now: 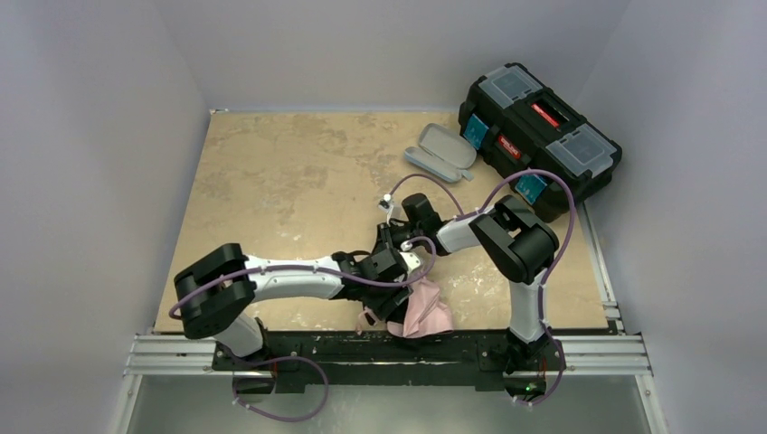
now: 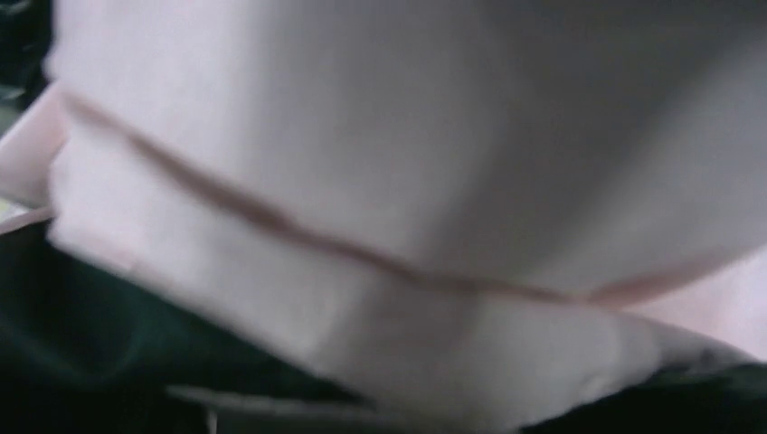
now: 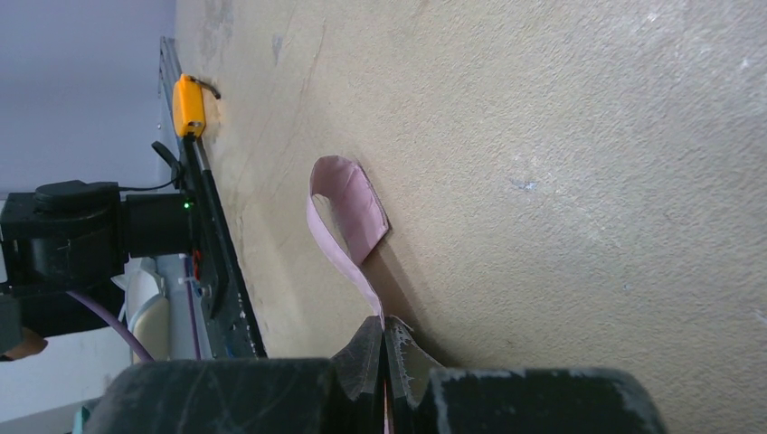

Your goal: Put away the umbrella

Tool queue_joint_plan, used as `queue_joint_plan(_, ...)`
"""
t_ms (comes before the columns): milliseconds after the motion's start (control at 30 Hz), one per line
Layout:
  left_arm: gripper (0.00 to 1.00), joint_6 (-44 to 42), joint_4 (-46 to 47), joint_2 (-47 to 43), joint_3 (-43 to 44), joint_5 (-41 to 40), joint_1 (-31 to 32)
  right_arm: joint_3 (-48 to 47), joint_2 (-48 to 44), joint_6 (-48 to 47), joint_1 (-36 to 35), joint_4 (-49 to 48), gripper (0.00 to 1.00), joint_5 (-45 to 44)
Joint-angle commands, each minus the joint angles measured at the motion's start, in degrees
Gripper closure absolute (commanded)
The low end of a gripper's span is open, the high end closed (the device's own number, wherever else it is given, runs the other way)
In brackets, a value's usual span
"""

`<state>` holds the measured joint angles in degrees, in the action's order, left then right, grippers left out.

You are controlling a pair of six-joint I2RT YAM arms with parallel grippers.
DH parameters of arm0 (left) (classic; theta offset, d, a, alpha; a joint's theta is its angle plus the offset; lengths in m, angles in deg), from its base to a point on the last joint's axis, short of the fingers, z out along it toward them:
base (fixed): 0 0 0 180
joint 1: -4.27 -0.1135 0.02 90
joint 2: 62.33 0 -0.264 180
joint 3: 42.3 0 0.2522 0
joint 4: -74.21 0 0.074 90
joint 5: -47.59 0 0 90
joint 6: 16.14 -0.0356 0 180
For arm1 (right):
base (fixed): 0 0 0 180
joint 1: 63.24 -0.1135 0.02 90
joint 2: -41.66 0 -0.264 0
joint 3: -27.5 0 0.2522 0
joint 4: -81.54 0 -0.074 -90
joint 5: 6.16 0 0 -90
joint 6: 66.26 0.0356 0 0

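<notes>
Pink canopy fabric of the umbrella [image 2: 407, 136] is filling the left wrist view, sitting right against the lens and blurring badly. One seam is running across it. Black lining [image 2: 81, 353] is showing at lower left. No fingers are showing in that view.

Left gripper [image 1: 398, 276] is reaching across toward the right arm's side and hanging just over the umbrella [image 1: 427, 312]. The bunched pink heap is lying right beneath it and slightly to its near side, at the near edge of the table [image 1: 271, 181]. Jaws: cannot tell whether they are standing apart or closing. The top view is too small and the wrist view is all fabric.

Right gripper [image 3: 384, 348] is pinching tight, its fingertips meeting on a thin pink strap [image 3: 348, 203]. The strap is looping out ahead of the fingertips, close over the tan surface. From above, this gripper is sitting just beyond the left one.

Grey oval case [image 1: 440, 149] is lying well beyond both grippers, on the far side. Black toolbox [image 1: 538, 127] is sitting just past the case, further to the right.
</notes>
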<state>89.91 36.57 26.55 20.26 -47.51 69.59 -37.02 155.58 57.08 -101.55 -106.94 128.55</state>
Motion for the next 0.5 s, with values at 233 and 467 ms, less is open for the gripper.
queue_joint_plan(233,1.0,1.82,0.82,5.75,2.88,-13.67,4.44,-3.86,-0.17,-1.7,-0.34,4.87,1.0,1.2)
queue_joint_plan(467,1.0,-2.77,-11.32,5.48,9.92,-30.57,4.33,-16.58,-2.1,-2.23,-0.29,12.63,1.0,1.57)
